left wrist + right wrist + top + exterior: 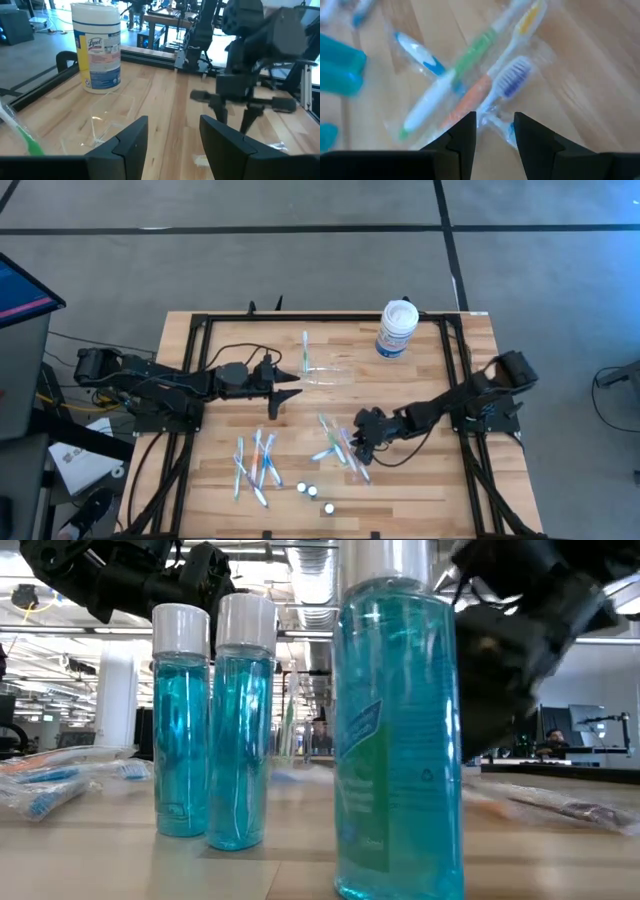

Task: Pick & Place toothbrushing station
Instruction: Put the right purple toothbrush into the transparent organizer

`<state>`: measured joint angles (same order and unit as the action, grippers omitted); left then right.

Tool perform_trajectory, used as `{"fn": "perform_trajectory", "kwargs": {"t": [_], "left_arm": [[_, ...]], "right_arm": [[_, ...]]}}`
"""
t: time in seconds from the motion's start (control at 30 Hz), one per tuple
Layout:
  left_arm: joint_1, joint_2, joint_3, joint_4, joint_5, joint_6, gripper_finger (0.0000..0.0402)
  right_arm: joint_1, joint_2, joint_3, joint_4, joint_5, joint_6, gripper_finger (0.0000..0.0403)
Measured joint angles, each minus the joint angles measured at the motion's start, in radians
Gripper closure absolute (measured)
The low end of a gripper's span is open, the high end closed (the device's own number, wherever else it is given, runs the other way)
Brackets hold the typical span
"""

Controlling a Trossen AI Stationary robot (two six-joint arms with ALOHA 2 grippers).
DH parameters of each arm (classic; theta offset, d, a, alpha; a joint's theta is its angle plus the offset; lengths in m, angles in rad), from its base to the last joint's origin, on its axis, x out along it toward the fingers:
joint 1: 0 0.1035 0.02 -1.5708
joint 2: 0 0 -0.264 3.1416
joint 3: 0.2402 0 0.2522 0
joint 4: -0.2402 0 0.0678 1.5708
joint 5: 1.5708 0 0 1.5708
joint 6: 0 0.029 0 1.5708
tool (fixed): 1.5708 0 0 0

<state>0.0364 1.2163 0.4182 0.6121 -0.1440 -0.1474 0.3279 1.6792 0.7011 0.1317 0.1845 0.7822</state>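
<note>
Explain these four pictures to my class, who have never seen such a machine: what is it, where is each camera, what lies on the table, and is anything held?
It is a robot with two dark arms at a wooden table. One camera looks straight down, one sits at table level, and one rides on each wrist. The left end effector is open beside a clear plastic organizer and holds nothing. The right end effector hangs open over a pile of wrapped toothbrushes, also empty. A second pile of toothbrushes lies nearer the left arm. Three bottles of blue mouthwash stand close to the low camera, and a white jar of wipes stands at the far edge.
</note>
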Motion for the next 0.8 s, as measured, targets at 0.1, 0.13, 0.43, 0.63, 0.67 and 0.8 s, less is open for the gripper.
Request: {"fn": "perform_trajectory", "kwargs": {"t": [0.1, 0.13, 0.43, 0.63, 0.67, 0.8], "left_arm": [[0.0, 0.0, -0.004, 0.001, 0.001, 0.0, 0.023], [0.0, 0.0, -0.005, 0.0, 0.001, 0.0, 0.023], [0.0, 0.0, -0.006, 0.001, 0.001, 0.0, 0.023], [0.0, 0.0, -0.006, 0.002, 0.0, 0.0, 0.023], [0.0, 0.0, -0.006, 0.003, 0.0, 0.0, 0.023], [0.0, 0.0, -0.006, 0.002, -0.002, 0.0, 0.023]], "right_arm": [[-0.001, 0.044, 0.017, 0.025, 0.001, -0.007, 0.0278], [-0.001, 0.06, 0.022, 0.023, -0.002, -0.01, 0.0278], [-0.009, 0.05, 0.034, 0.027, -0.026, -0.033, 0.0278], [-0.009, 0.043, 0.037, 0.049, -0.026, -0.039, 0.0278], [-0.009, 0.044, 0.039, 0.048, -0.026, -0.039, 0.0278], [-0.009, 0.046, 0.037, 0.045, -0.026, -0.036, 0.0278]]}}
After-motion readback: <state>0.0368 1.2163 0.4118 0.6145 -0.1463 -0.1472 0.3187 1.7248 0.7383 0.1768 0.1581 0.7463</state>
